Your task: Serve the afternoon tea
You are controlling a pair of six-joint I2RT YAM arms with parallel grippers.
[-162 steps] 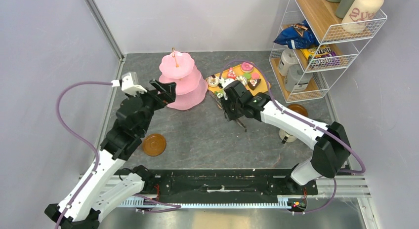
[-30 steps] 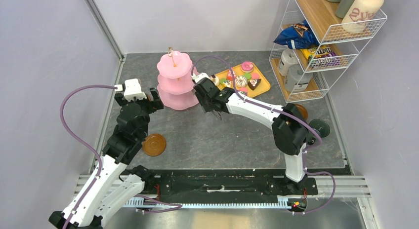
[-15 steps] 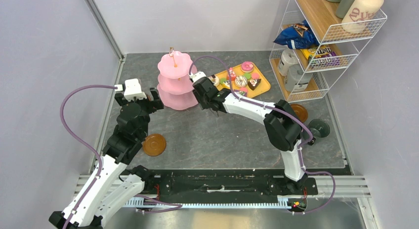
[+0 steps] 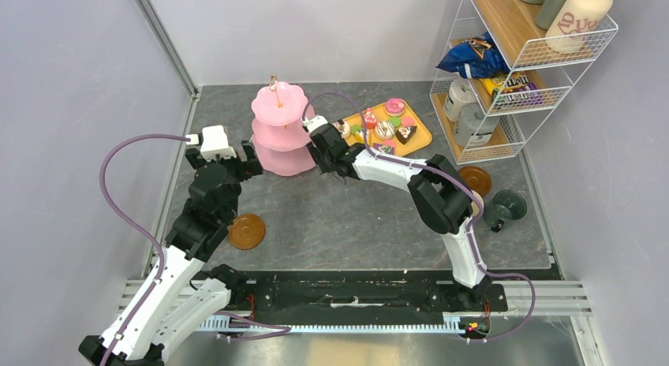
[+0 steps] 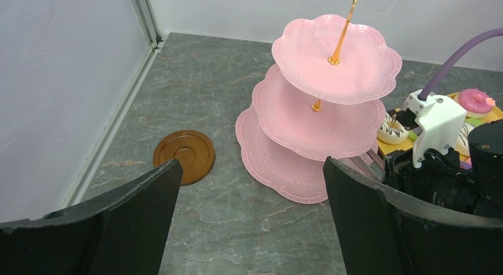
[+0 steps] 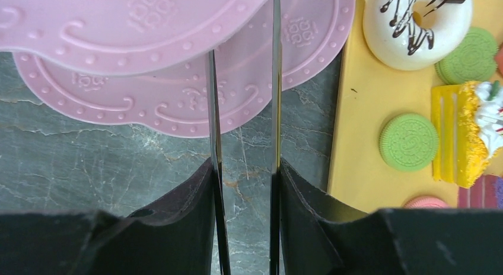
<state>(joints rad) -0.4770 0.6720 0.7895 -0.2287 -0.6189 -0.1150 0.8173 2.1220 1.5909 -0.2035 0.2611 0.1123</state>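
Observation:
The pink three-tier stand (image 4: pixel 280 133) stands upright at the back, its tiers bare in the left wrist view (image 5: pixel 320 109). My left gripper (image 4: pixel 243 159) is open and empty just left of it (image 5: pixel 249 221). My right gripper (image 4: pixel 327 157) is shut on metal tongs (image 6: pixel 276 79), whose arms reach in at the stand's lower tiers (image 6: pixel 178 103); nothing shows between them. The yellow tray (image 4: pixel 418 137) holds donuts, cake wedges and macarons. The right wrist view shows a white donut (image 6: pixel 415 23), a green macaron (image 6: pixel 409 141) and a yellow wedge (image 6: pixel 468 133).
A brown saucer (image 4: pixel 246 231) lies left of centre, also in the left wrist view (image 5: pixel 184 156). Another saucer (image 4: pixel 474 179) and a dark round thing (image 4: pixel 505 206) lie at the right. The wire shelf (image 4: pixel 521 74) holds pale mugs (image 4: pixel 461 98), a blue bag and a cream bottle.
My right gripper with the tongs has moved left from the tray's front to the stand's right side, the arm folding in. My left gripper has drawn back slightly from the stand.

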